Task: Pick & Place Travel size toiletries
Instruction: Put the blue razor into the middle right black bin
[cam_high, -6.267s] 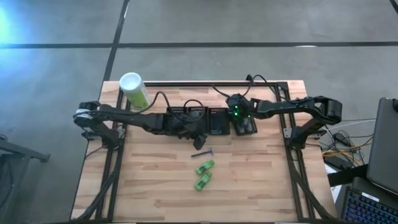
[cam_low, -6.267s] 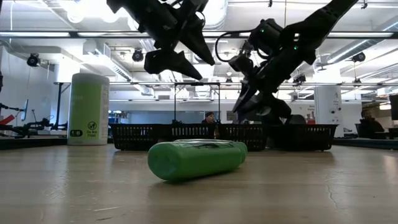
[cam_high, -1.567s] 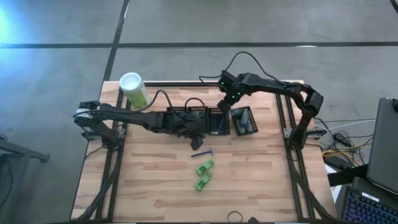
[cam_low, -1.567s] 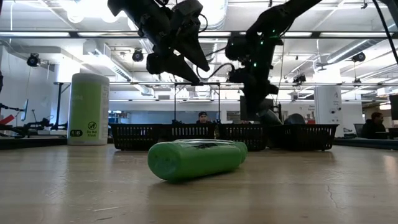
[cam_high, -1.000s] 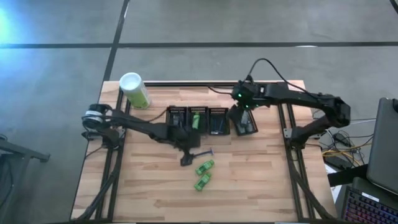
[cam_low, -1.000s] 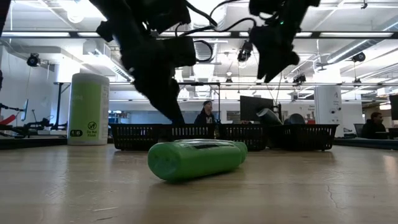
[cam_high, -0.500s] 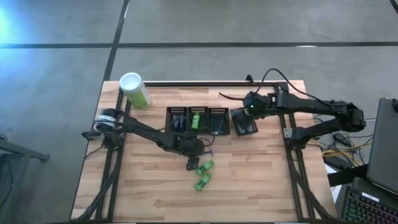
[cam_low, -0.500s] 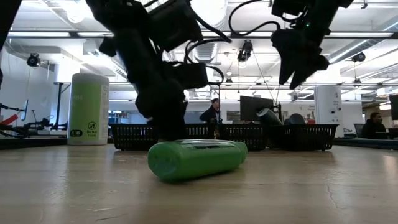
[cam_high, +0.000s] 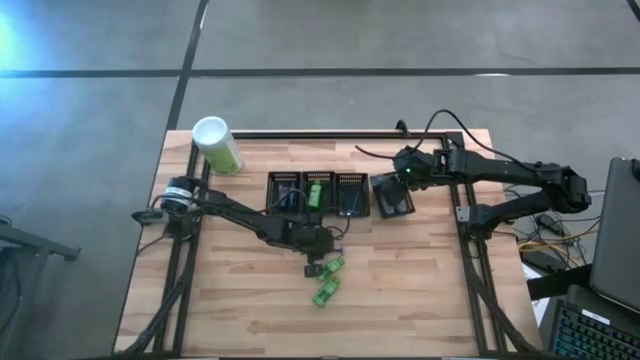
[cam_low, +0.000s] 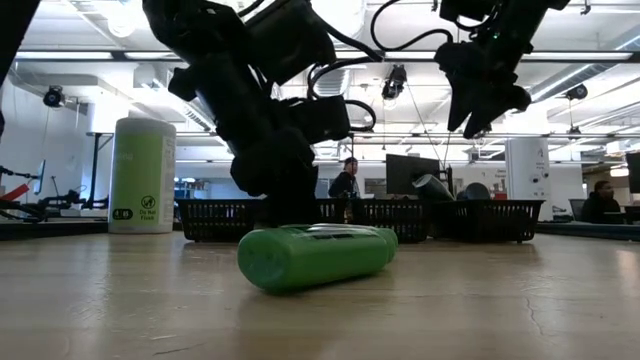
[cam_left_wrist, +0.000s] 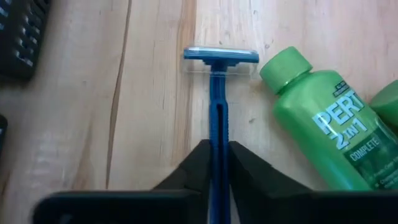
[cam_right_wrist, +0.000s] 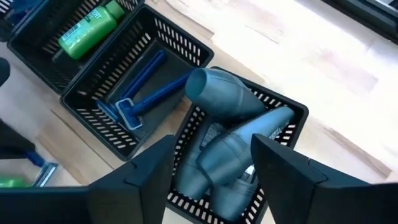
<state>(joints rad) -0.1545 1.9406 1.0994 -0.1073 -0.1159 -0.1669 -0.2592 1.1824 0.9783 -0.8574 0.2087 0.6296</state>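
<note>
Left gripper (cam_left_wrist: 214, 163) is pinching a blue razor (cam_left_wrist: 218, 112) by its handle on the wooden table (cam_high: 240, 290), just beside a green bottle (cam_left_wrist: 323, 134).

The razor is lying flat with its head pointing away from the gripper, the jaws pressing narrow against both sides of the handle; a second green bottle (cam_high: 324, 292) is lying close by the first. Past the razor, a row of black mesh bins (cam_high: 318, 193) is holding another green bottle (cam_right_wrist: 87, 31), two razors (cam_right_wrist: 140, 87) and grey oval bottles (cam_right_wrist: 227, 134). The right gripper (cam_right_wrist: 211, 165) is hovering above the bin of grey bottles with its jaws standing apart, holding nothing. A pale-green canister (cam_high: 216, 145) is standing at the table corner beyond the bins.
</note>
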